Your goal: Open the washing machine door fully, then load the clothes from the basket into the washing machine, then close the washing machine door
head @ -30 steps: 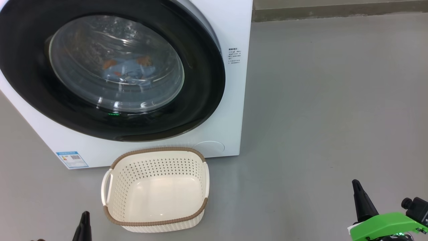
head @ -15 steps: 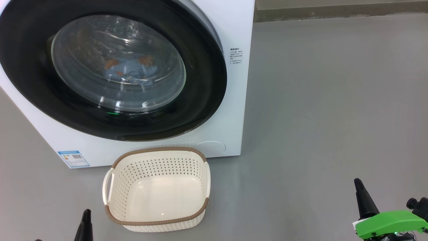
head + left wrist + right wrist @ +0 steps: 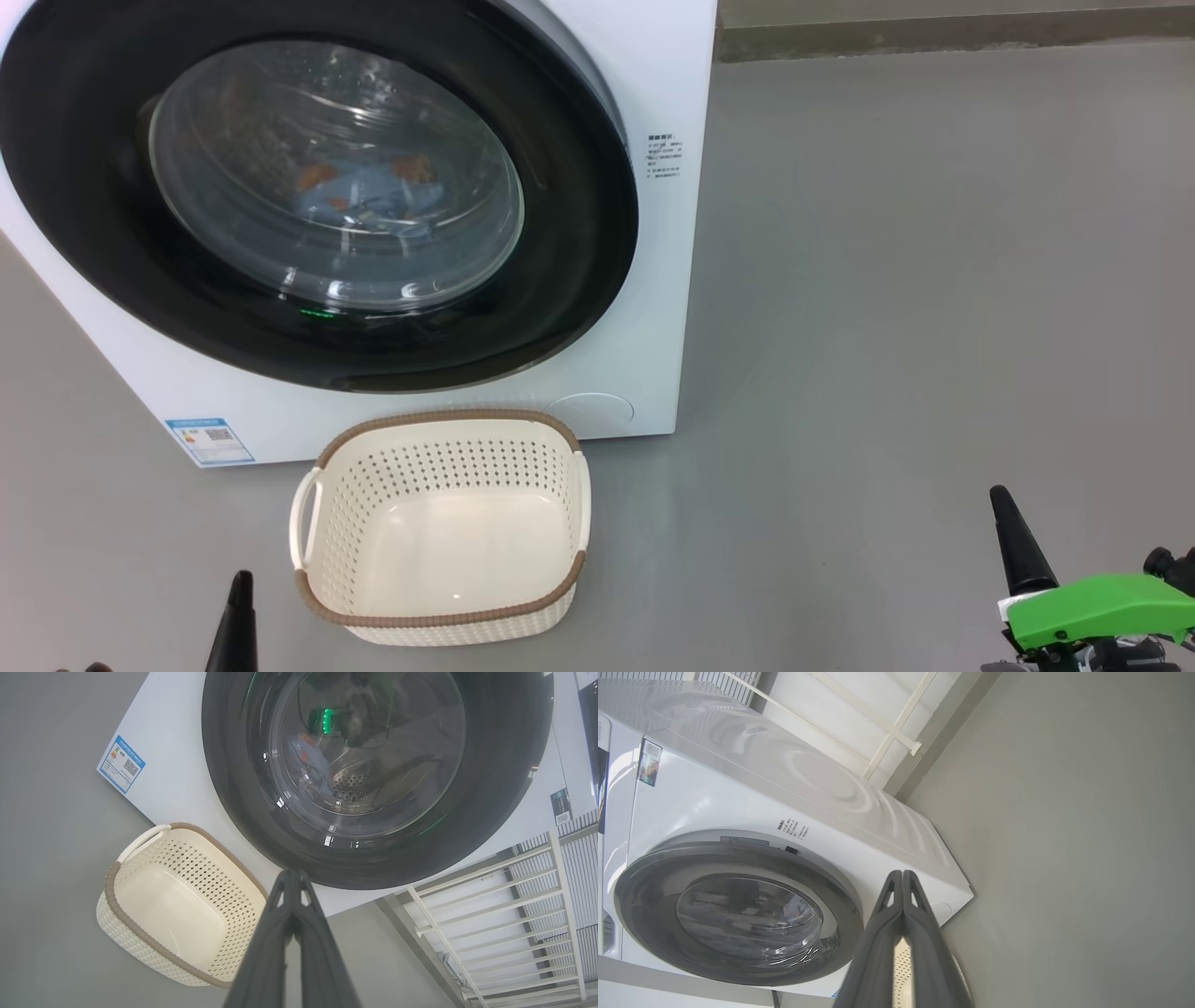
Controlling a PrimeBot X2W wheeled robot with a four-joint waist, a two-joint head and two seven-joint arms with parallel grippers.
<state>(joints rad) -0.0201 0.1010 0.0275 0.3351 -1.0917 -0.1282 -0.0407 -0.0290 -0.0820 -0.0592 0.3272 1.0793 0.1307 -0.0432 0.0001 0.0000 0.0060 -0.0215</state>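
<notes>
Left gripper [image 3: 242, 577] pinched together and empty, right gripper [image 3: 999, 491] likewise. I see the washing machine door [image 3: 579, 233] shut, up ahead, nearer my left arm; clothes [image 3: 373, 191] behind its glass, basket [image 3: 448, 417] bare.

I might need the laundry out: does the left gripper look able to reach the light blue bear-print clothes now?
Probably not. The light blue clothes lie behind the glass of the round black-rimmed door, which looks closed; the left gripper is shut, low beside the cream basket.

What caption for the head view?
Closed washing machine door, clothes inside, basket empty, left end effector and right end effector shut.
</notes>
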